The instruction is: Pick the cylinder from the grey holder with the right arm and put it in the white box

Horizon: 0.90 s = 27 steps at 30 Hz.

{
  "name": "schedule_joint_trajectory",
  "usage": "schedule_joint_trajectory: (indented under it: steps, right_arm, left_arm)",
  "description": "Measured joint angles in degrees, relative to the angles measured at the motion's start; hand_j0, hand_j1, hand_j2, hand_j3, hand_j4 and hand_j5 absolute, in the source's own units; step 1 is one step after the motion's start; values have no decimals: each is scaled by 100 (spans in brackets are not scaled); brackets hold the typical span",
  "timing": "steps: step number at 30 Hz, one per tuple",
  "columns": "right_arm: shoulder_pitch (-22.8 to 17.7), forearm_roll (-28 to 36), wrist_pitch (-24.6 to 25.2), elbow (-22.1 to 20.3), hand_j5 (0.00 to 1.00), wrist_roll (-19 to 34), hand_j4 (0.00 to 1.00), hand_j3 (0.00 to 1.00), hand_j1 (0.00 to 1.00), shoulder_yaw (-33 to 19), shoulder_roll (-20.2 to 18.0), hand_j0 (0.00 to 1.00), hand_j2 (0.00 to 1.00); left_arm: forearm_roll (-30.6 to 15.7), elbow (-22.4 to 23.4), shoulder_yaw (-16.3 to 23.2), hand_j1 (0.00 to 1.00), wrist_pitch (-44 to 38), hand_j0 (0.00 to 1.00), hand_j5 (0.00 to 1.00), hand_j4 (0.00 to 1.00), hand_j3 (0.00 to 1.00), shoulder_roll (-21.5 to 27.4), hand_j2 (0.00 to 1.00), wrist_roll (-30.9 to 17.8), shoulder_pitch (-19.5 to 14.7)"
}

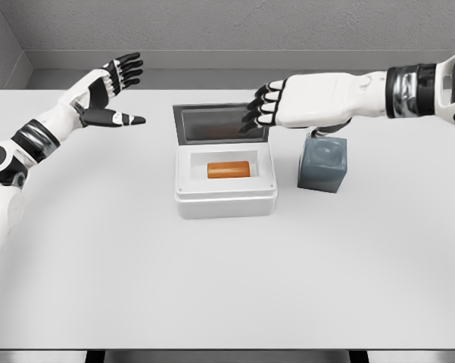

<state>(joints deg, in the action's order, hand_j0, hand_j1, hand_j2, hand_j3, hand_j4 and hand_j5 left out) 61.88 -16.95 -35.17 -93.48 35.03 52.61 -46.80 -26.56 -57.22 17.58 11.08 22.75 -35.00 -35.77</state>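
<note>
An orange cylinder (228, 169) lies on its side inside the white box (225, 203), whose dark lid (219, 123) stands open at the back. Right of the box stands the grey holder (322, 163), a block with a round recess in its top. My right hand (262, 107) hovers above the lid's right edge, left of and above the holder, fingers relaxed and holding nothing. My left hand (121, 91) is raised at the far left of the table, fingers spread, holding nothing.
The white table (227, 287) spans the view, with its front edge near the bottom. A grey wall (227, 30) rises behind the table's back edge.
</note>
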Motion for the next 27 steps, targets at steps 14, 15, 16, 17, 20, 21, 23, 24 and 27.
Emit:
schedule_joint_trajectory:
  steps: [14,15,16,17,20,21,23,24,27]
  right_arm:
    - [-3761,3445,-7,-678,100,1,100,100,100,-3663,-1330,100,100]
    - [-4008,3538,-7,-678,100,1,100,100,100,-3886,-1205,100,100]
    - [-4210,3600,-7,-681,100,1,100,100,100,-4076,-1102,100,100]
    - [-4368,3651,-3,-686,100,0,100,100,100,-4231,-1026,100,100]
    - [-4851,3734,-5,-705,100,1,100,100,100,-4589,-718,100,100]
    - [-5170,3775,13,-707,100,-3,100,100,100,-4728,-575,100,100]
    - [-5476,3716,-4,-711,100,1,100,100,100,-4908,-354,100,100]
    - [-5590,3711,-3,-714,100,1,100,100,100,-4965,-238,100,100]
    - [-5801,3668,-1,-713,100,0,100,100,100,-5057,24,100,100]
  left_arm:
    - [5,-207,357,100,0,100,100,100,100,-212,100,0,132]
    - [6,-209,372,100,0,100,100,100,100,-222,100,0,132]
    - [5,-210,388,100,0,100,100,100,100,-237,100,0,132]
    - [6,-211,403,100,0,100,100,100,100,-252,100,0,131]
    - [8,-221,430,100,0,100,100,100,100,-297,100,0,158]
    - [9,-250,435,100,0,100,100,100,100,-308,100,0,194]
    - [6,-341,437,100,0,100,100,100,100,-320,100,0,220]
    - [5,-378,438,100,0,100,100,100,100,-322,100,0,229]
    - [4,-488,435,100,0,100,100,100,100,-300,100,0,334]
